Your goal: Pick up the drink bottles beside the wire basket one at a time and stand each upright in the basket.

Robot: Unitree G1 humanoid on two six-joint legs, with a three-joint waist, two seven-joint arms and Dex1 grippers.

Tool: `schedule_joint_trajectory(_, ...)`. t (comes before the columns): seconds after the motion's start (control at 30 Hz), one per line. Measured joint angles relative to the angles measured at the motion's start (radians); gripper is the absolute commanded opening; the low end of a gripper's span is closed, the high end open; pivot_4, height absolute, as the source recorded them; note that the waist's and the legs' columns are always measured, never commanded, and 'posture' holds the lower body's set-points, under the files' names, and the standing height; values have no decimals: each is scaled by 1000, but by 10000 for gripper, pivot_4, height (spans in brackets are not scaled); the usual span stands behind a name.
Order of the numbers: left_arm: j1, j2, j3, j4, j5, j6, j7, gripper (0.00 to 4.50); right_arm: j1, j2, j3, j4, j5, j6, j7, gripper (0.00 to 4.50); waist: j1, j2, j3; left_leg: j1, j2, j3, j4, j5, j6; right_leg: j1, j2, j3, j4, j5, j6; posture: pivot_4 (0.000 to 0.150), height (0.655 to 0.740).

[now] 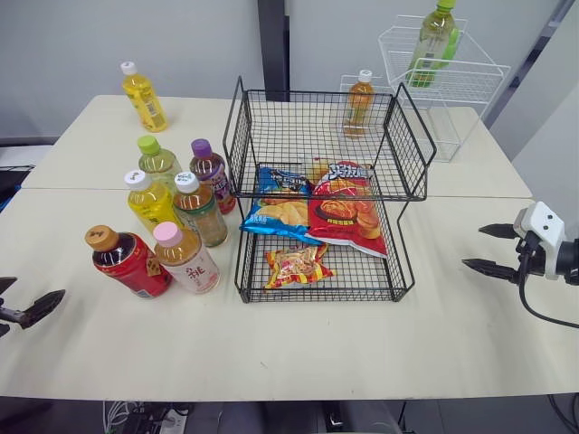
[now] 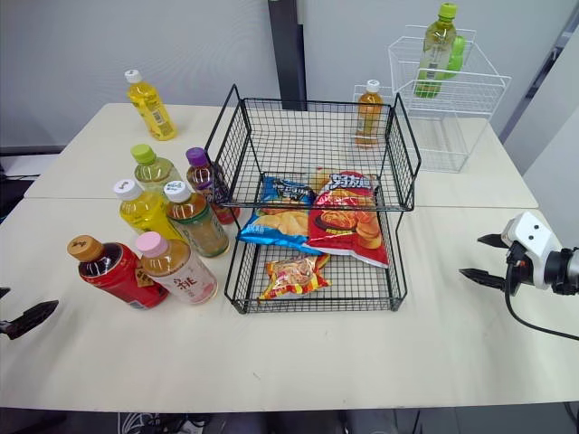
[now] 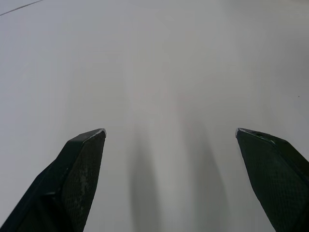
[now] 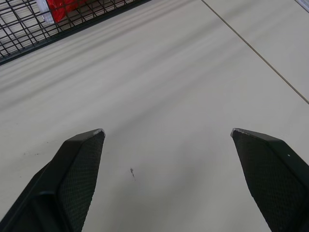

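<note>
Worktop (image 1: 298, 344), pale. One black two-tier wire basket (image 1: 308, 136) at centre, no bottle in it. The lower tier holds three snack bags: blue (image 1: 279, 212), red (image 1: 346, 210) and a small one (image 1: 298, 267) nearest. Six drink bottles are clustered just left of the basket: green cap (image 1: 157, 161), purple cap (image 1: 210, 172), white cap with yellow drink (image 1: 150, 201), white cap with tea (image 1: 201, 211), brown cap (image 1: 129, 262), pink cap (image 1: 187, 258). One yellow bottle (image 1: 145, 98) stands apart, far left. One white rack (image 1: 452, 81), far right, carries a green bottle (image 1: 436, 41), with an orange bottle (image 1: 359, 102) beside it. Left gripper (image 3: 170, 130), near left, has its fingers spread wide and holds nothing. Right gripper (image 1: 471, 247), right of the basket, likewise.
</note>
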Motion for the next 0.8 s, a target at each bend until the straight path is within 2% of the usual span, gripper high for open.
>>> schedule_joint_trajectory(0.8,-61,-3,20,95,-50,-70,-40,44736,-48,62,-28,136,-33,-137,-138,45000,-1,-1,-1,-1,0,-2,12,-1,1,-2,0,0,15,-5,0,1500,6736)
